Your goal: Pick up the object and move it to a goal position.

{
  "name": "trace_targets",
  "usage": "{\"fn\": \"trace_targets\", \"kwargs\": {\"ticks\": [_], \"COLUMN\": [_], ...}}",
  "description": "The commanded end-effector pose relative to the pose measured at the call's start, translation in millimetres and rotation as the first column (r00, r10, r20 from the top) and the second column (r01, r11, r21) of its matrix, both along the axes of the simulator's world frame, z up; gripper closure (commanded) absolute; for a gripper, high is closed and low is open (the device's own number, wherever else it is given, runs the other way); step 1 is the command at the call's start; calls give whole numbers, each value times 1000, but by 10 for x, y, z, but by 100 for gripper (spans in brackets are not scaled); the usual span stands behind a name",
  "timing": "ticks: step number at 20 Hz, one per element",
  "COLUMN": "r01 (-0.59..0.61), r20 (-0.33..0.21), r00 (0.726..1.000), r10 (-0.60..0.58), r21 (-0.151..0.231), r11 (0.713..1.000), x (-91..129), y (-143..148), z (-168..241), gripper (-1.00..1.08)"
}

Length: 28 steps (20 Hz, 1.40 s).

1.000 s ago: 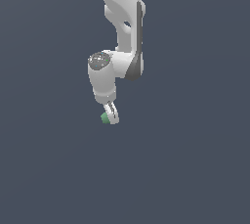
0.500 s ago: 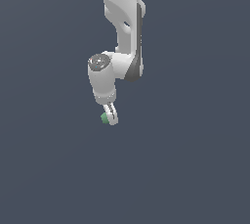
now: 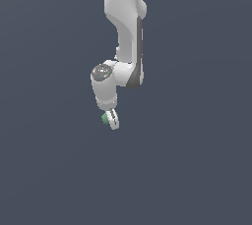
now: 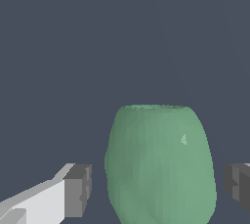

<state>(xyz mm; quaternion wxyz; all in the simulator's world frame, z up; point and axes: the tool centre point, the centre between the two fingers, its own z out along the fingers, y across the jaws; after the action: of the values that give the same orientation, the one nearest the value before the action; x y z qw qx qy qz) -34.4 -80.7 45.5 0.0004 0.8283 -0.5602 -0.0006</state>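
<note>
The object, a matte green rounded lump, sits between my gripper's two fingers in the wrist view. A narrow strip of background shows between it and the dark pads on each side, so the jaws stand open around it without touching. In the exterior view the object peeks out as a small green spot at the tip of the white gripper. There it lies toward the exterior view's left of the visible finger. The hand is tilted, and the arm comes down from above.
Only a plain dark grey-blue background shows in both views. No edge, container or other object is visible.
The gripper and the green object have hardly shifted over the last second, the gripper just a touch down.
</note>
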Motion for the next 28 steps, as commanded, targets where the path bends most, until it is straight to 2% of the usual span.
{"fn": "trace_targets", "kwargs": {"ticks": [1,3,4,18,28], "r01": [0,0,0,1,1], "r20": [1,1,1,3,3], "r00": [1000,1000,1000,1000,1000], "r10": [0,0,0,-1,-1], "r21": [0,0,0,0,1], "r11": [1000,1000,1000,1000,1000], "x": [8,10,10,14,4], "y": [1,1,1,5,67], "z": [-52,-63,-63,-9,502], "gripper": [-92,-92,108,108,108]}}
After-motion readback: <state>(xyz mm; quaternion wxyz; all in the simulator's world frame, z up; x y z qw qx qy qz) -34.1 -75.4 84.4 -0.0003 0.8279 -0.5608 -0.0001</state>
